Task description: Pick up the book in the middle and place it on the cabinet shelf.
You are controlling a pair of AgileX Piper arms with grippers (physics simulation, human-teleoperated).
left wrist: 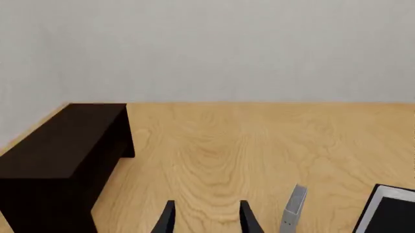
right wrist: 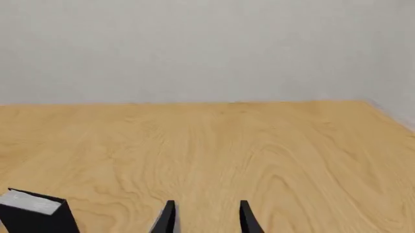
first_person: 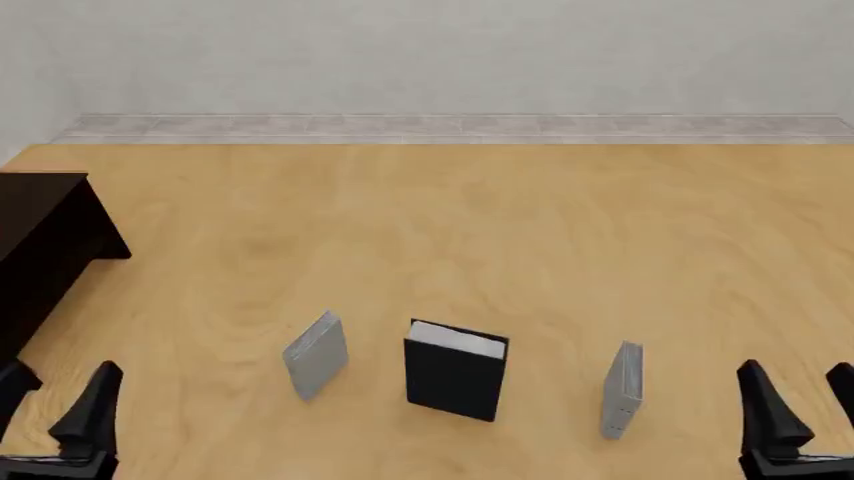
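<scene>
Front view: book (first_person: 457,380) upright on the bench (first_person: 441,230), middle of a near row of three, white page edges up, black cover facing the camera. Left grey book (first_person: 316,356) just beside it, upright and turned at an angle; right grey book (first_person: 622,389) further off on the other side, upright, edge-on. Cabinet (first_person: 40,250) at the far left of the bench, dark, flat-topped, well apart from all three books. Left claw (first_person: 54,415) low at the left corner, released, fingers spread, nothing between them. Right claw (first_person: 798,410) low at the right corner, likewise released and empty. Both claws near the row's ends yet touching no book. Left wrist view: left claw (left wrist: 206,218) with fingers apart over bare wood, cabinet (left wrist: 61,145) ahead to one side, a grey book (left wrist: 294,206) close by, a corner of the black book (left wrist: 389,211) at the frame's edge. Right wrist view: right claw (right wrist: 206,218) parted over bare bench (right wrist: 227,145), black book (right wrist: 36,211) at the frame's corner, white edges showing.
</scene>
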